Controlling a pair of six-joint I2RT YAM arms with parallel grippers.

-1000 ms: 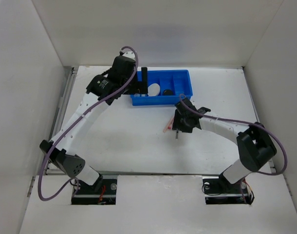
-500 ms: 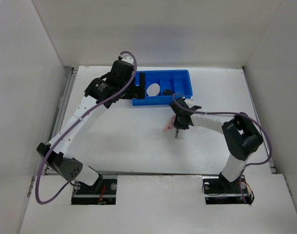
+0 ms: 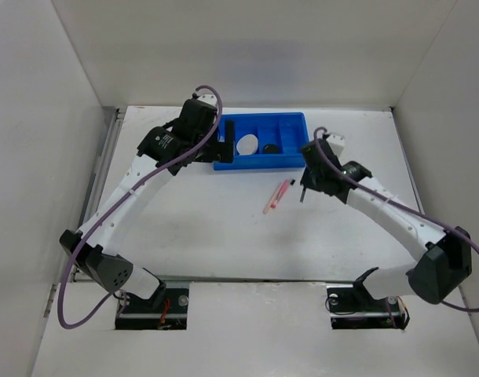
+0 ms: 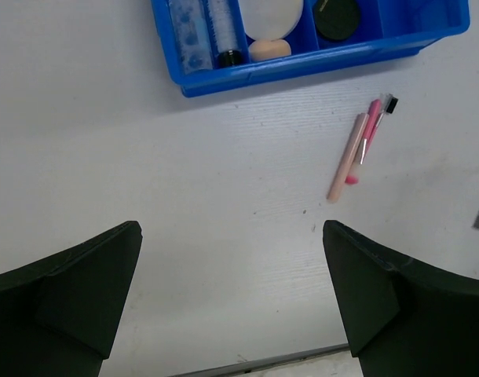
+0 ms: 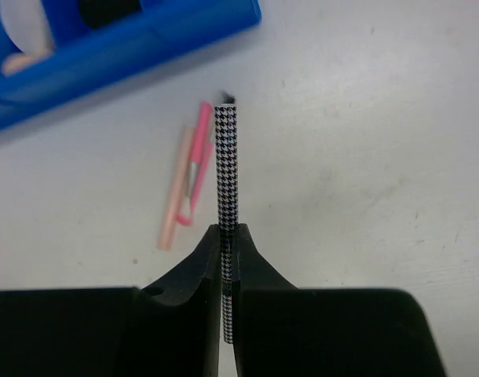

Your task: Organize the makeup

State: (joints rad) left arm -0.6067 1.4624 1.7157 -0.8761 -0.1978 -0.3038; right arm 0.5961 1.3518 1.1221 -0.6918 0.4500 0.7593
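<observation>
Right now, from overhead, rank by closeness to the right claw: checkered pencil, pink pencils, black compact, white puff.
1. Checkered pencil, held in the right gripper.
2. Pink pencils, on the table, left.
3. Black compact, in the blue tray.
4. White puff, farther left inside.

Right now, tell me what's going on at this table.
The right gripper has its fingers shut on a houndstooth-patterned pencil near the blue tray. The left gripper hovers open and empty by the tray's left end. A pink pencil and a peach stick lie on the table, not yet sorted.
</observation>
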